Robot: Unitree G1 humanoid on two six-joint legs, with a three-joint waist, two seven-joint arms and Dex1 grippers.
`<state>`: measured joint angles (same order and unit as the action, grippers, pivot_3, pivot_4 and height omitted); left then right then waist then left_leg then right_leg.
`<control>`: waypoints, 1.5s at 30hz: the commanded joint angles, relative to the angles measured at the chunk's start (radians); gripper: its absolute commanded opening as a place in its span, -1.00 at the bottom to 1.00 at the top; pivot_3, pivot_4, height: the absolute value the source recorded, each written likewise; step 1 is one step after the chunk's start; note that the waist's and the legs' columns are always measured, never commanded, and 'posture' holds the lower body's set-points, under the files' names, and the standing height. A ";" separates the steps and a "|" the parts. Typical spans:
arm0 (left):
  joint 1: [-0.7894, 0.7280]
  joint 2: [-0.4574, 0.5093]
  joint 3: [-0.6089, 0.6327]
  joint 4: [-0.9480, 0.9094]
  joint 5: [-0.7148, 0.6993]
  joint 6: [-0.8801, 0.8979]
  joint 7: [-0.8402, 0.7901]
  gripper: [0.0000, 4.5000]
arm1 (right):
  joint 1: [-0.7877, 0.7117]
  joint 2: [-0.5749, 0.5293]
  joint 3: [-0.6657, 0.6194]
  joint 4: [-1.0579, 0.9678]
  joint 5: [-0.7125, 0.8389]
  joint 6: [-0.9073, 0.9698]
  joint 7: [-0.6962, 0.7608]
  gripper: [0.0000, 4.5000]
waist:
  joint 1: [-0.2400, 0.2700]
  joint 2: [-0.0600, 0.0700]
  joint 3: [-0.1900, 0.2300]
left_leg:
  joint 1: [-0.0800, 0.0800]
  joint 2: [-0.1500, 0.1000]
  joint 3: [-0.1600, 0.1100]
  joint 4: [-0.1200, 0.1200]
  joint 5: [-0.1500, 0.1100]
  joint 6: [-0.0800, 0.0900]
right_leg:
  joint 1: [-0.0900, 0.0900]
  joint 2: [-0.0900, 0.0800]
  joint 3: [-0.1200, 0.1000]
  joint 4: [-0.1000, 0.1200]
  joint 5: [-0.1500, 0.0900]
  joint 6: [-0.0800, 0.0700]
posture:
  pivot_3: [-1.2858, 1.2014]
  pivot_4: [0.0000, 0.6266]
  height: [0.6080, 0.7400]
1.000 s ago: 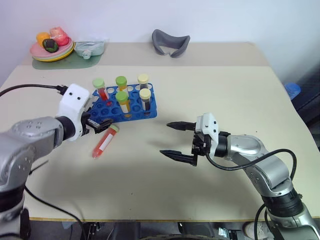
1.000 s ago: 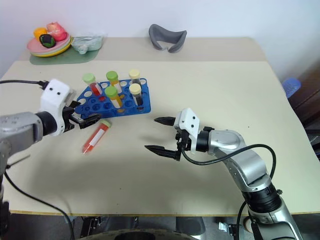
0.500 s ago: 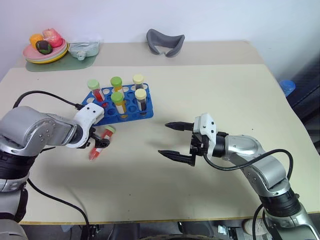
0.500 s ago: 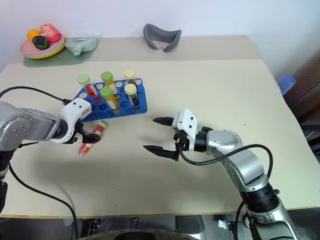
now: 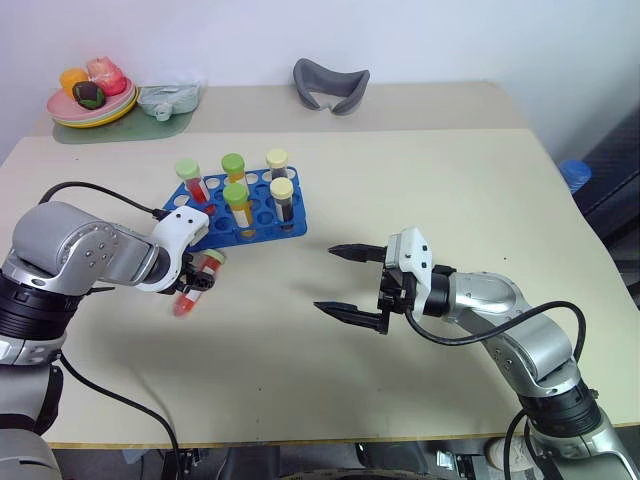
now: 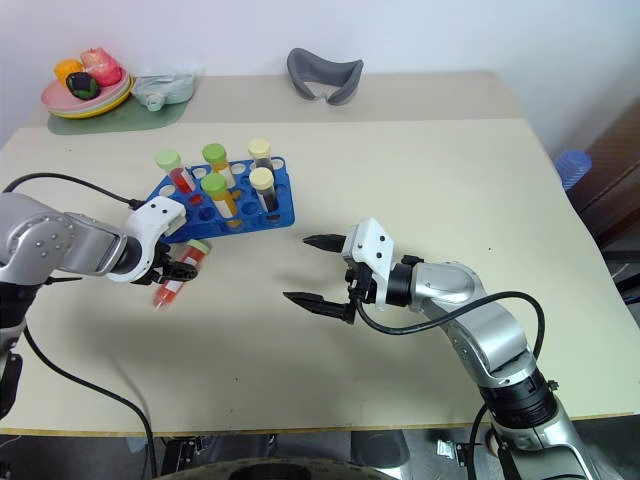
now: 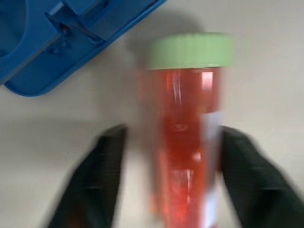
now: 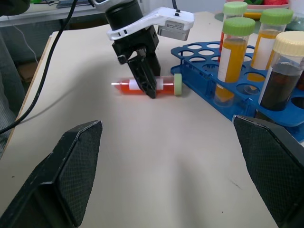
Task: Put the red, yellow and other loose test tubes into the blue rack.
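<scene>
Your left end effector [image 5: 197, 279] is down at the table [image 5: 420, 190], its fingers still closing around the loose red tube [image 5: 193, 283] with the green cap. That tube lies on its side just beside the front edge of the blue rack [image 5: 262, 222], cap toward the rack. In the left wrist view the two black fingers [image 7: 97, 180] flank the tube body. Your right end effector [image 5: 348, 283] hovers above the table, well apart from the rack, with its fingers spread wide and nothing between them. Five capped tubes stand upright in the rack: three green-capped and two cream-capped.
</scene>
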<state>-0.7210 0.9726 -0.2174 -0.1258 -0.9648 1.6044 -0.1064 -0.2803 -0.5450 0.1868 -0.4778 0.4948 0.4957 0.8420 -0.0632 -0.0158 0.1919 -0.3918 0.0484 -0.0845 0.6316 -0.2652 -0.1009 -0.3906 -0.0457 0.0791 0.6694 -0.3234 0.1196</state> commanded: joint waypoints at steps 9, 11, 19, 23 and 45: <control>0.068 0.104 0.095 -0.098 -0.131 0.010 0.041 -0.65 | -0.008 0.002 -0.008 -0.043 0.019 -0.003 0.015 1.00 | -0.006 0.000 0.000 | 0.000 0.000 0.000 0.000 0.000 0.000 | -0.001 0.000 0.000 0.000 0.000 0.000 | 0.03 -0.52 1.00; 0.120 0.112 0.221 -0.173 -0.145 0.010 0.016 -0.65 | -0.007 -0.001 -0.011 -0.045 0.021 -0.002 0.017 1.00 | -0.005 0.000 0.000 | 0.000 0.000 0.000 0.000 0.000 0.000 | -0.001 0.000 0.000 0.000 0.000 0.000 | 0.03 -0.52 1.00; 0.538 -0.010 0.740 -0.444 0.063 -0.524 -0.191 -0.65 | -0.010 0.006 -0.020 -0.039 0.036 0.007 0.015 1.00 | 0.004 0.000 0.000 | 0.000 0.001 0.002 -0.001 0.001 -0.001 | -0.002 -0.001 0.001 0.000 0.000 0.000 | 0.03 -0.52 1.00; 0.513 -0.194 0.700 -0.412 0.242 -0.786 -0.099 -0.65 | -0.031 0.027 -0.017 -0.022 0.045 0.014 0.008 1.00 | 0.023 -0.001 0.000 | 0.000 0.000 0.002 0.000 0.001 -0.001 | 0.001 -0.001 0.001 -0.001 0.000 0.000 | 0.03 -0.52 1.00; 0.459 -0.740 0.386 0.153 0.775 -1.841 -0.055 -0.65 | -0.013 0.066 -0.025 -0.062 0.052 0.041 -0.071 1.00 | 0.043 -0.003 -0.002 | -0.001 0.000 0.002 0.000 0.000 0.000 | 0.000 -0.001 0.001 -0.003 0.001 0.001 | 0.03 -0.52 1.00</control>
<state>-0.2617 0.2368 0.1615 0.0256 -0.1882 -0.1991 -0.1549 -0.2918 -0.4876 0.1815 -0.4889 0.5271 0.5397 0.7800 -0.0200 -0.0192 0.1900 -0.3927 0.0480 -0.0822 0.6319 -0.2653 -0.1009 -0.3904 -0.0467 0.0798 0.6662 -0.3223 0.1205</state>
